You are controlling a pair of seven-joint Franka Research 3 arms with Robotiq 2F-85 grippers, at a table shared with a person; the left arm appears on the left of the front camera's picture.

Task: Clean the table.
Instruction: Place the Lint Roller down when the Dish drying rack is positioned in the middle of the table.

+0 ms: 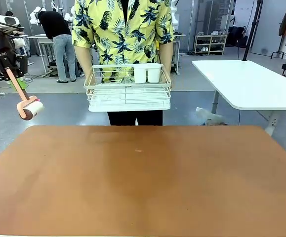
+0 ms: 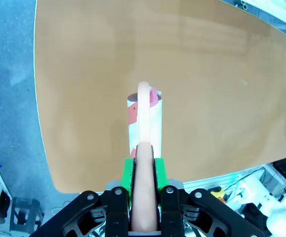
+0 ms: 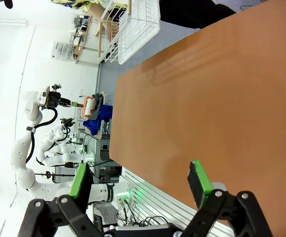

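Observation:
The terracotta table (image 1: 143, 187) spreads across the front view, with a tiny pale speck (image 1: 139, 150) near its middle. My left gripper (image 1: 7, 63) hangs high off the table's far left corner, shut on the pink handle of a lint roller (image 1: 30, 108) whose white roll points down. In the left wrist view the green pads of the left gripper (image 2: 143, 170) clamp the handle, and the roller (image 2: 143, 116) hovers above the table (image 2: 207, 98). My right gripper (image 3: 139, 181) stands open with nothing in it, above the table (image 3: 207, 98) near its edge.
A person stands at the far side holding a white wire basket (image 1: 128, 89) with two white cups (image 1: 146, 73) in it. A white-topped table (image 1: 251, 84) stands at the back right. Grey floor surrounds the table.

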